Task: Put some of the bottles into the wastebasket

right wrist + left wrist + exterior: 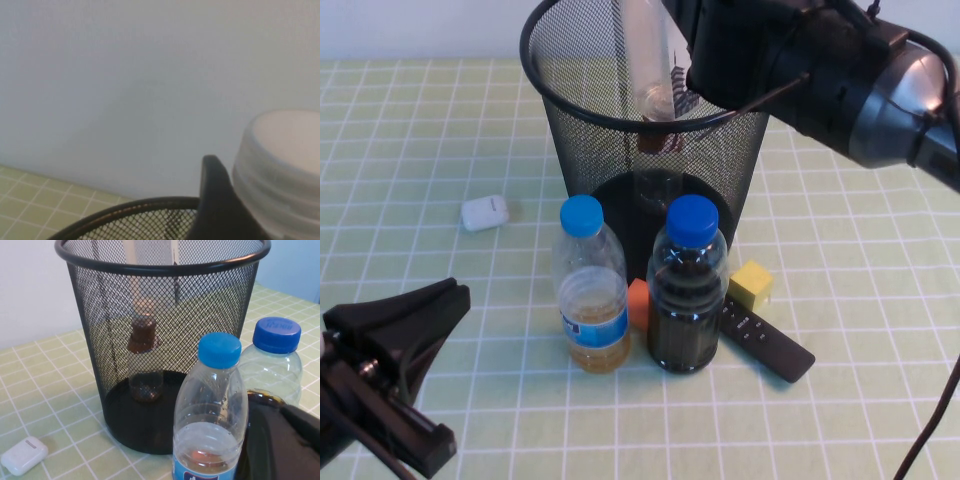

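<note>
The black mesh wastebasket (732, 150) stands at the back middle; it also shows in the left wrist view (90, 340). My right gripper (686, 72) is over its rim, opening around a clear bottle (650, 60) that hangs into the opening; its white cap (280, 165) sits against a black finger (212, 200). A short bottle with a brown-red label (143, 337) stands inside the basket. Two blue-capped bottles stand in front: one with pale liquid (590, 290) and one with dark liquid (688, 290). My left gripper (435, 365) is shut and empty at the front left.
A white earbud case (485, 212) lies left of the basket. An orange block (638, 303), a yellow block (750, 284) and a black remote (767, 340) lie by the standing bottles. The green checked cloth (400, 130) covers the table.
</note>
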You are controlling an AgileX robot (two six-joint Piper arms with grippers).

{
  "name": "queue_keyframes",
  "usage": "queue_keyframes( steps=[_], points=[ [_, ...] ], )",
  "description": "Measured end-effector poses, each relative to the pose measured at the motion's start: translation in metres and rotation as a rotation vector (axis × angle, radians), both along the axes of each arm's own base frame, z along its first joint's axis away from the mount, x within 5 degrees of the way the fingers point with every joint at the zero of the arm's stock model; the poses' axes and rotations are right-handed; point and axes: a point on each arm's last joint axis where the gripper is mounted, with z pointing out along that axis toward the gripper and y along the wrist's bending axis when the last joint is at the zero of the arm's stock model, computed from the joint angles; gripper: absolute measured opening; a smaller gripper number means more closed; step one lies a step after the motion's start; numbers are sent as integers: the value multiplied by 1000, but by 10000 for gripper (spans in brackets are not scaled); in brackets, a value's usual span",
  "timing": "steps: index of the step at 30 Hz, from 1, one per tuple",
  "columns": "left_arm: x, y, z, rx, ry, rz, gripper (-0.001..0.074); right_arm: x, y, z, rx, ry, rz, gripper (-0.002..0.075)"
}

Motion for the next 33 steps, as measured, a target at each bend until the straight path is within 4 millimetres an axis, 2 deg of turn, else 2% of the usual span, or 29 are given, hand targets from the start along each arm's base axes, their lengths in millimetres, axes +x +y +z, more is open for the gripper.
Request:
queue_keyframes(
  steps=[4,6,15,23,25,26,28,31,33],
  points=[
    [0,0,0,-1,-1,-1,-4,-6,-4,10,12,-16,-7,442],
    [0,0,0,-1,-1,-1,-4,-13,-7,19,-15,-37,-11,507],
    [0,0,0,-4,-4,-3,-4,-34,-28,50,-41,-82,-98,494],
    [0,-1,1,-9,-9,-8,-4,-75,-29,79,-114,-129,-111,489],
    [-1,-1,2,-15,-16,-13,-4,-81,-28,81,-135,-126,-125,435],
    [-1,-1,2,-16,-17,-15,-4,-83,-27,80,-141,-117,-139,379],
    [-1,-2,3,-22,-24,-20,-4,-86,-29,78,-152,-90,-192,238],
    [-1,-2,3,-22,-24,-20,-4,-92,-30,75,-165,-53,-258,-13],
    [-1,-2,3,-22,-24,-20,-4,-98,-27,73,-183,-39,-274,-3]
  ],
)
